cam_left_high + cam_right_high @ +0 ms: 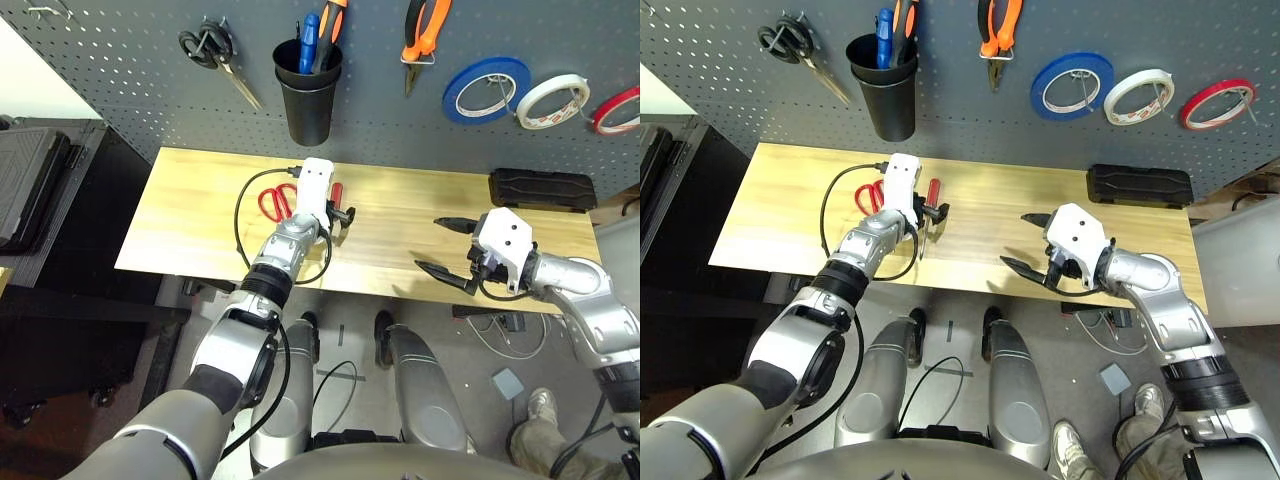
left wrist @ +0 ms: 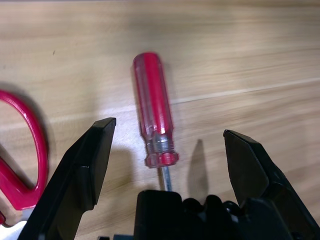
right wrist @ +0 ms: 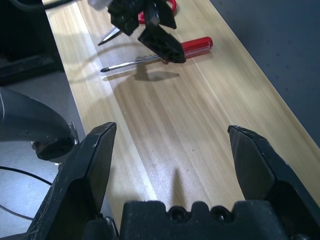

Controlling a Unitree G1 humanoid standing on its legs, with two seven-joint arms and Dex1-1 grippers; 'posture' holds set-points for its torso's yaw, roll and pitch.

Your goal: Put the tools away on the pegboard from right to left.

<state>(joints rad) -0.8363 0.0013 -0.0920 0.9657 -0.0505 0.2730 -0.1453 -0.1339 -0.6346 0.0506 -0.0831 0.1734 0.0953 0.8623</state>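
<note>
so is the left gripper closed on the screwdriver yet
No, the left gripper is open, with the screwdriver lying on the table between its fingers.

A table (image 1: 200,230) is being backed by the pegboard (image 1: 400,120). On the pegboard, from right to left, three tape rings (image 1: 552,100), the pliers (image 1: 424,35), a cup (image 1: 309,95) and a pair of scissors (image 1: 212,55) are being carried. On the table, the screwdriver (image 2: 154,112) is being flanked on its left by a second pair of scissors (image 1: 277,200), just beside it. The left gripper (image 2: 167,155) is being held over the screwdriver, its fingers (image 2: 90,165) either side of the handle's end. The right gripper (image 1: 1035,242) is being held well apart to the right, near the front edge. A case (image 1: 542,188) is being kept at the table's back right.
</note>
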